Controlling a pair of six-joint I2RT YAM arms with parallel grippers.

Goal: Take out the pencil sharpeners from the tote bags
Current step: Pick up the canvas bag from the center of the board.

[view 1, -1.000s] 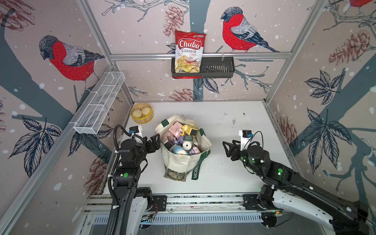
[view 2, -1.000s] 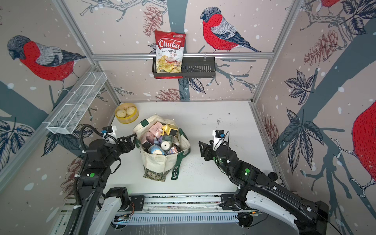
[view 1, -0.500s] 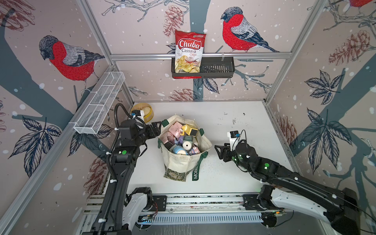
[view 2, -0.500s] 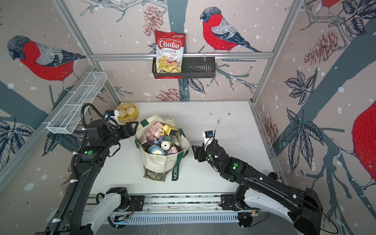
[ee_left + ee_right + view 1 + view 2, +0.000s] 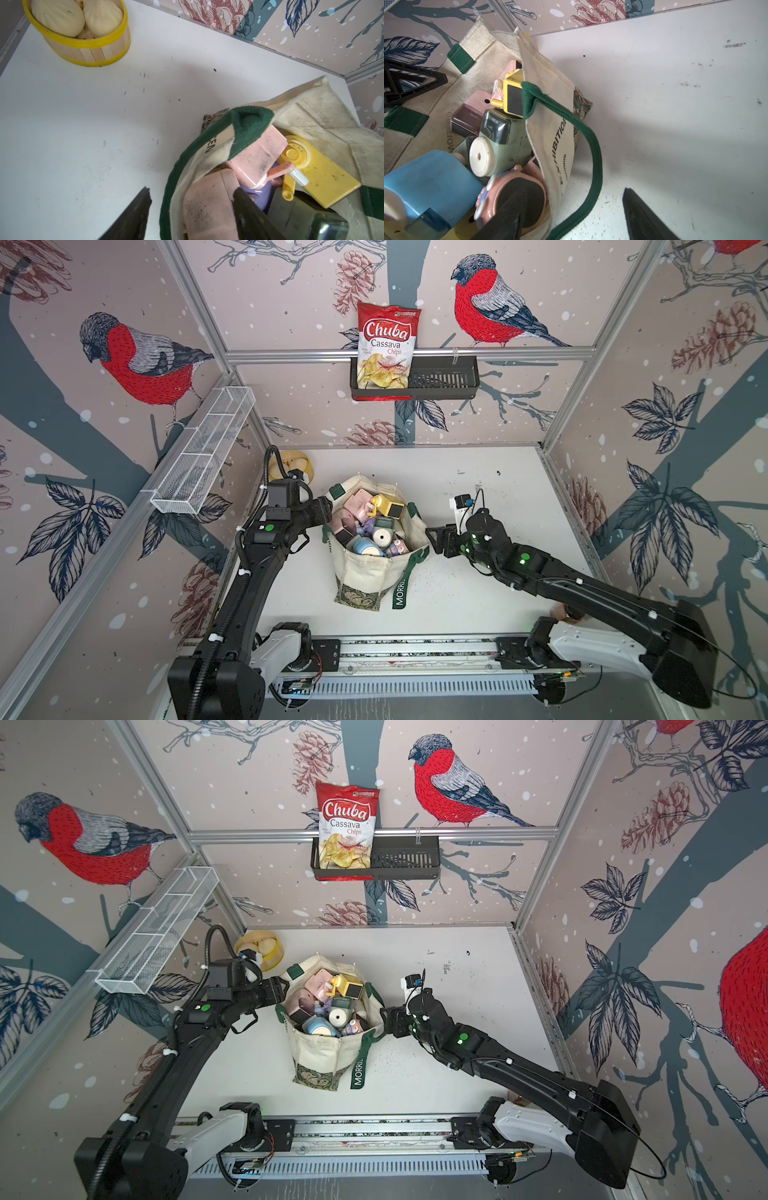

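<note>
L hand (image 5: 328, 510) & R hand (image 5: 432, 537) point inward, facing each other — jaws apart on both.

We see the tote bag (image 5: 365, 572) standing mid-desk (image 5: 498, 593), pencil sharpeners (image 5: 374, 518) piled inside. The left end effector (image 5: 328, 510) straddles its left rim, and the right end effector (image 5: 432, 537), seemingly, its right rim. A bun basket (image 5: 291, 458) sits behind-left; a chips bag (image 5: 386, 348) stands in the wall rack (image 5: 444, 381) behind.
</note>
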